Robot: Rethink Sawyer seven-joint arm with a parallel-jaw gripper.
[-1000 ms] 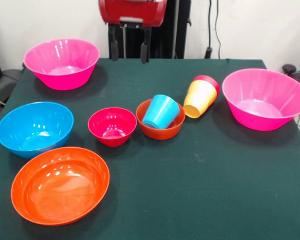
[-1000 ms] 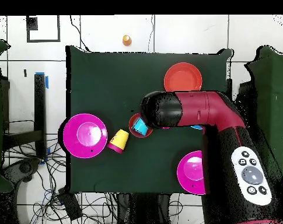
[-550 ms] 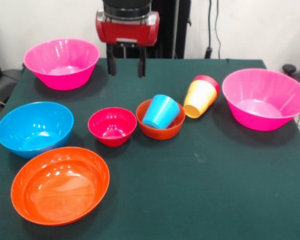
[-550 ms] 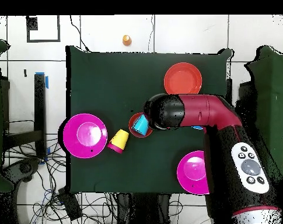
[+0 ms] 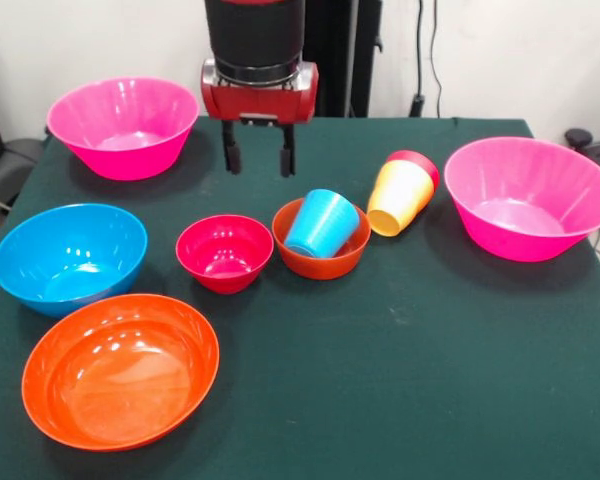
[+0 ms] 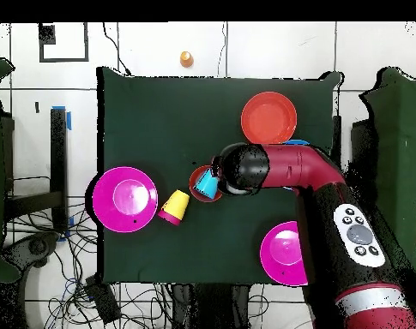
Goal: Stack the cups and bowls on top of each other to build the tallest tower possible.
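My gripper hangs open and empty over the table, just behind the gap between the small crimson bowl and the small orange bowl. A blue cup lies tilted inside that orange bowl. To its right a yellow cup lies on its side, with a red cup nested in it. Pink bowls stand at both far corners. The blue bowl and the wide orange bowl are at the left.
In the overhead view the arm covers the crimson bowl and most of the blue bowl. Both pink bowls show there. A small orange thing lies on the floor beyond the table.
The gripper has come down from the top edge and forward towards the small bowls, still open. The cups and bowls have not moved.
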